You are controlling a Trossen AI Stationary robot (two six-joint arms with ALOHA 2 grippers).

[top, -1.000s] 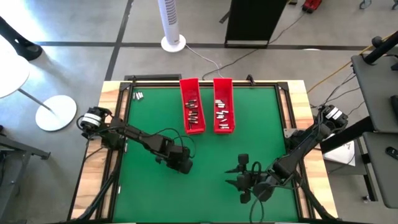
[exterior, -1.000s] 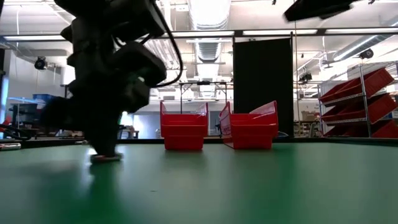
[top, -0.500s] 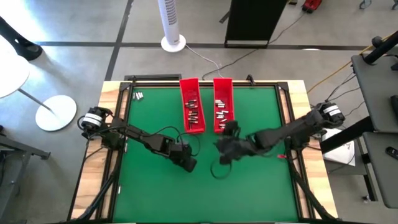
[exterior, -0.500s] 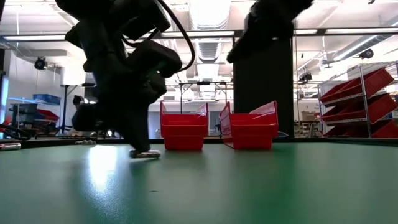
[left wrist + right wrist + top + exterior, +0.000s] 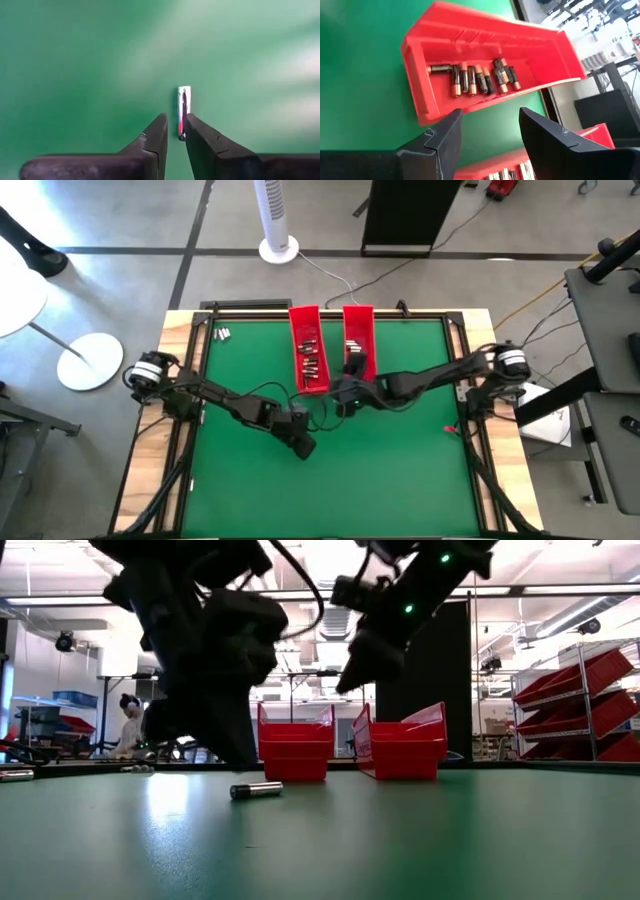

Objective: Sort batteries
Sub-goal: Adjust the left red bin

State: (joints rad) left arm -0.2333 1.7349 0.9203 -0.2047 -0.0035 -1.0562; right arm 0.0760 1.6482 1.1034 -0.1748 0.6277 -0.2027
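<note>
Low view puts one battery flat on the green mat, just under the left gripper, whose fingers stand slightly parted with the battery's end between the tips, not clamped. The right gripper hangs empty, jaws moderately apart, above the near end of two red trays holding more batteries. A few loose ones lie at the mat's far corner, well apart from both. Beyond stand a white tower fan, a black panel and red shelf bins; a person sits far off.
</note>
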